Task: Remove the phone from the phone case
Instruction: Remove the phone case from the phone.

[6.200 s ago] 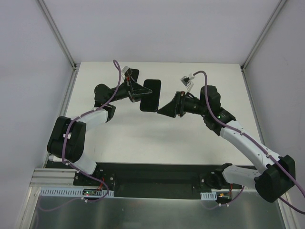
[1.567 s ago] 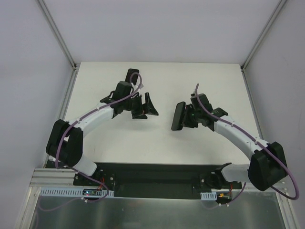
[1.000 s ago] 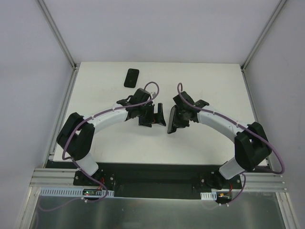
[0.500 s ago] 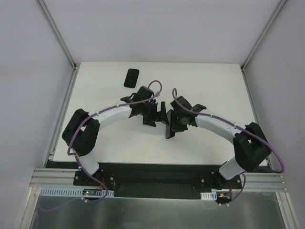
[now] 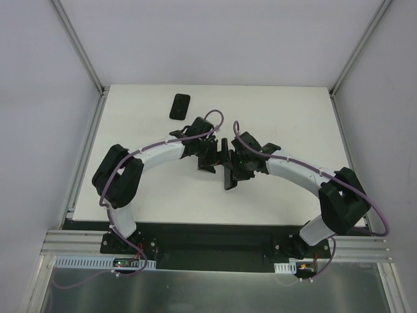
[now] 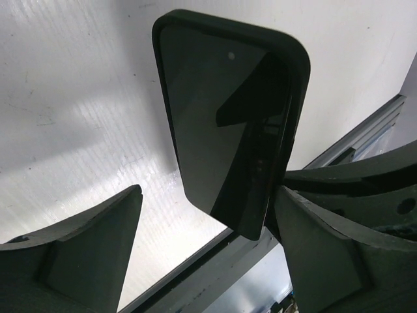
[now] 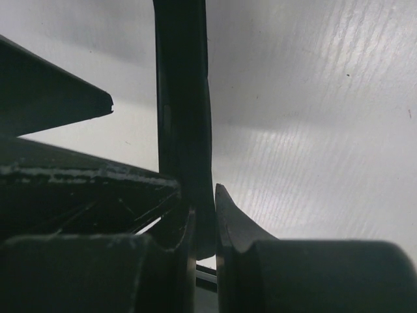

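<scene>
My right gripper (image 5: 234, 167) (image 7: 203, 208) is shut on the lower end of the phone case (image 5: 229, 181), held on edge above the table's middle. In the left wrist view the phone case (image 6: 228, 117) is a black slab with a raised rim around a glossy dark face. I cannot tell whether the phone sits in it. My left gripper (image 5: 217, 156) (image 6: 207, 195) is open, one finger on each side of the slab. Its right finger (image 6: 326, 248) is close against the slab's edge and its left finger (image 6: 85, 248) stands well apart. A smaller black flat rectangle (image 5: 180, 106) lies at the table's back left.
The white table (image 5: 293, 111) has side walls left and right, and a black base rail (image 5: 208, 238) runs along its near edge. Both arms curve inward and meet over the table's middle.
My left gripper moved right until its fingers straddle the slab, and they have opened wide. The right gripper shifted slightly right and nearer with the slab. The black rectangle at the back stayed put.
</scene>
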Action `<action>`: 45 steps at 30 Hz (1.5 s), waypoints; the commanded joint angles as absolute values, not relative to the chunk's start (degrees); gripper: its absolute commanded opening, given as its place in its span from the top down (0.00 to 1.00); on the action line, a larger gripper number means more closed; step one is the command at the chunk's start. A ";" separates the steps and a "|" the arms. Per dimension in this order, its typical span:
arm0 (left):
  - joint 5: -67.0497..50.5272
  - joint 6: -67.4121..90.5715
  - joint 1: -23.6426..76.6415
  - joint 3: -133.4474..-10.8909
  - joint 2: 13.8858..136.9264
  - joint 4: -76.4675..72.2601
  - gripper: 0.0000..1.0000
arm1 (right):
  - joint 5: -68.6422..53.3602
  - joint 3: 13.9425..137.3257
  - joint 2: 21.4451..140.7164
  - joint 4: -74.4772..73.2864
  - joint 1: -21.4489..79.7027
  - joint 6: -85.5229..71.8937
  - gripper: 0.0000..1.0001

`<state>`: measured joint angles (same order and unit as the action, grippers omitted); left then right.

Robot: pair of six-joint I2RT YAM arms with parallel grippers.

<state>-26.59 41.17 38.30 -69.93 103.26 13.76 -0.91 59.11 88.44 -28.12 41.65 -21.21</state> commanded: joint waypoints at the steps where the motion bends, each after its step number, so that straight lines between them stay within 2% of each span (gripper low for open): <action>1: -23.73 42.01 39.02 -72.25 104.33 15.03 0.20 | -2.11 60.47 87.01 -25.93 42.80 -20.48 0.99; 6: -20.84 42.98 39.64 -72.77 104.50 15.29 0.22 | -1.93 61.34 87.54 -26.37 43.24 -20.22 0.99; 9: -18.46 43.33 39.64 -73.12 104.94 15.99 0.26 | -1.67 61.61 87.54 -26.81 43.86 -20.13 0.99; 20: -2.74 42.19 42.54 -79.10 109.15 27.51 0.36 | -0.44 63.28 86.75 -27.77 45.00 -19.60 0.99; 36: 2.29 41.57 44.03 -75.94 109.52 31.99 0.45 | 0.53 61.00 84.02 -24.61 45.18 -20.57 0.99; 45: 0.09 42.19 44.03 -69.96 103.89 31.91 0.46 | -7.02 57.66 87.09 -15.30 45.88 -21.97 0.99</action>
